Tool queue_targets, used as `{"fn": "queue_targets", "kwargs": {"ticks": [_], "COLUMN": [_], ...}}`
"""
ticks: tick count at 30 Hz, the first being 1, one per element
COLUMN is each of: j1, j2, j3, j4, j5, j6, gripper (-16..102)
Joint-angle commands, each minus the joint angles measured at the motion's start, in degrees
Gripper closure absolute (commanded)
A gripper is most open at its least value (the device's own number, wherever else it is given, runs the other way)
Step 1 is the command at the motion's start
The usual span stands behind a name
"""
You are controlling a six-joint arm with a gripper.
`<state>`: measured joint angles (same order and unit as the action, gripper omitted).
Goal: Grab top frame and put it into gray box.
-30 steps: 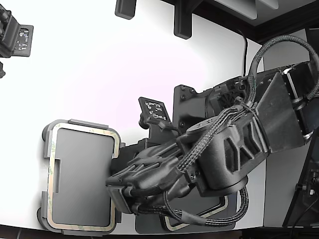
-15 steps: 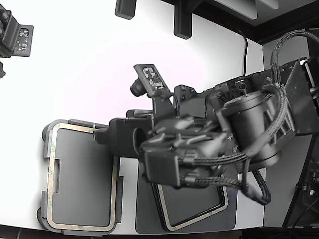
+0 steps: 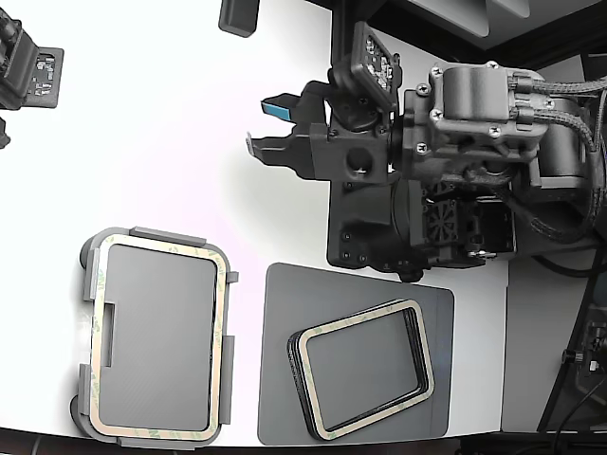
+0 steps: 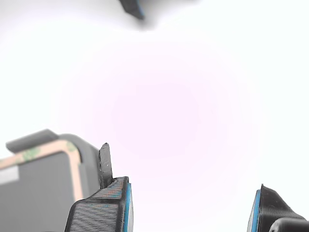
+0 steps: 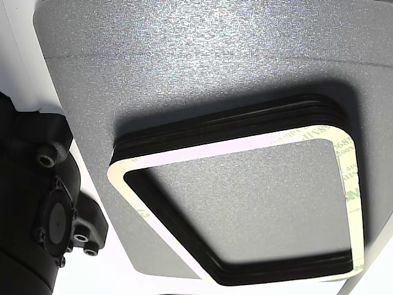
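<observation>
The gray box (image 3: 156,341) sits at the lower left of the exterior view. A thin cream frame (image 3: 161,245) lies flat inside its rim. My gripper (image 3: 270,128) hangs open and empty over bare white table, well beyond the box and apart from it. In the wrist view the blue-padded fingertips (image 4: 104,208) stand wide apart, and a corner of the box (image 4: 34,198) with the cream frame (image 4: 48,152) shows past one finger. Another cream-faced frame (image 5: 233,146) tops the black stack.
The black stack of frames (image 3: 360,370) lies on a dark gray mat (image 3: 285,379) to the right of the box in the exterior view. The arm's base (image 3: 417,218) stands behind the mat. Black fixtures (image 3: 346,43) line the far edge, and a device (image 3: 28,71) sits at far left.
The arm has pulled up and away from the gray box toward the far side of the table. The cream frame stays in the box, and the stack is now uncovered.
</observation>
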<state>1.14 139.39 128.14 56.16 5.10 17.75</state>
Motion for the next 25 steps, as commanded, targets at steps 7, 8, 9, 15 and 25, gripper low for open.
{"fn": "queue_targets", "kwargs": {"ticks": [7, 8, 9, 15, 25], "j1": [-6.06, -6.15, -6.15, -5.80, -5.80], "j2": [17.49, 18.63, 20.21, 29.71, 29.88], "j3": [14.06, 15.29, 16.96, 22.85, 23.03], "j4": [-1.58, -1.41, -1.41, -0.53, -0.88], "j5": [-4.57, -4.22, -3.60, -3.60, -2.81], "j6": [-12.30, -12.22, -12.04, -12.66, -12.04], "gripper": [-14, -14, -14, -14, -14]}}
